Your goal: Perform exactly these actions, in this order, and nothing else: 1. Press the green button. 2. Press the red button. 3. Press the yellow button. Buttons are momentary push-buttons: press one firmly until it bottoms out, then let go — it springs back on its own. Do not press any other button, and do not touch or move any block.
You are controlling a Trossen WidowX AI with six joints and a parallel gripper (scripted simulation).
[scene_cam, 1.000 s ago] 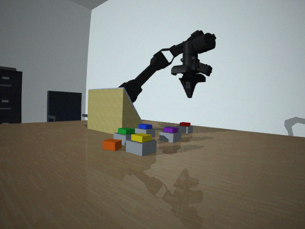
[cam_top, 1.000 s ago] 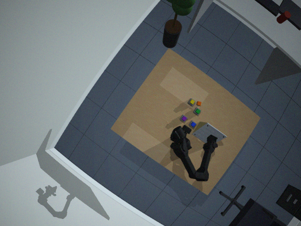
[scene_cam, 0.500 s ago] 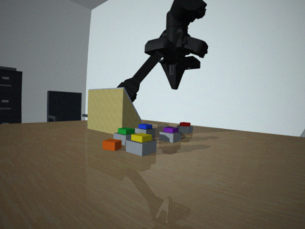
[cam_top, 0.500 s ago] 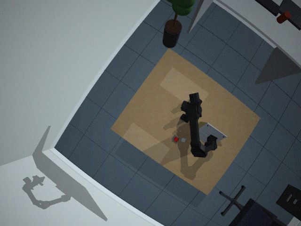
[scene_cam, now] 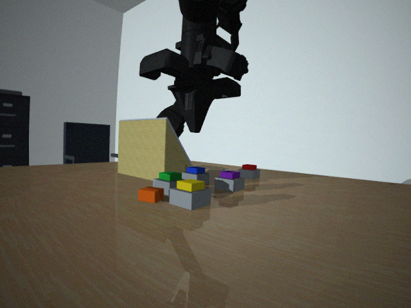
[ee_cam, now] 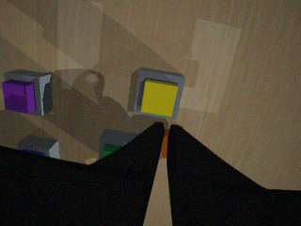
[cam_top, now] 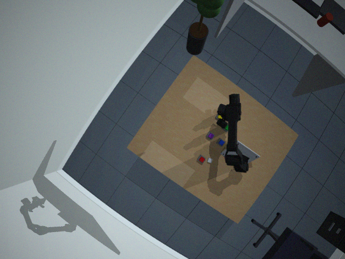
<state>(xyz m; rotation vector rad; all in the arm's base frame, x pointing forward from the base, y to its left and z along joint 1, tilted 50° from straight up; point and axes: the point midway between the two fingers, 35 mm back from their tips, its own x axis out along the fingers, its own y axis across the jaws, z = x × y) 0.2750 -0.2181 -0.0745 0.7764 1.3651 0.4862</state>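
The yellow button (cam_top: 219, 116) (scene_cam: 190, 185) (ee_cam: 159, 98) stands raised on its grey base. The green button (cam_top: 226, 128) (scene_cam: 170, 176) (ee_cam: 112, 151) is beside it, partly hidden by the arm from above and by a finger in the wrist view. The red button (cam_top: 201, 159) (scene_cam: 249, 167) stands raised, farther off, outside the wrist view. My gripper (scene_cam: 194, 131) (ee_cam: 165, 131) is shut and empty, pointing down high above the buttons. In the wrist view its tips appear just below the yellow button's base and touch nothing.
An orange block (scene_cam: 150, 194) (ee_cam: 165, 145) lies near the yellow and green buttons. A purple button (cam_top: 211, 135) (scene_cam: 230, 174) (ee_cam: 19, 96) and a blue button (cam_top: 221, 142) (scene_cam: 196, 170) stand between green and red. A white block (cam_top: 209, 160) lies beside red. A slanted panel (scene_cam: 142, 149) stands behind.
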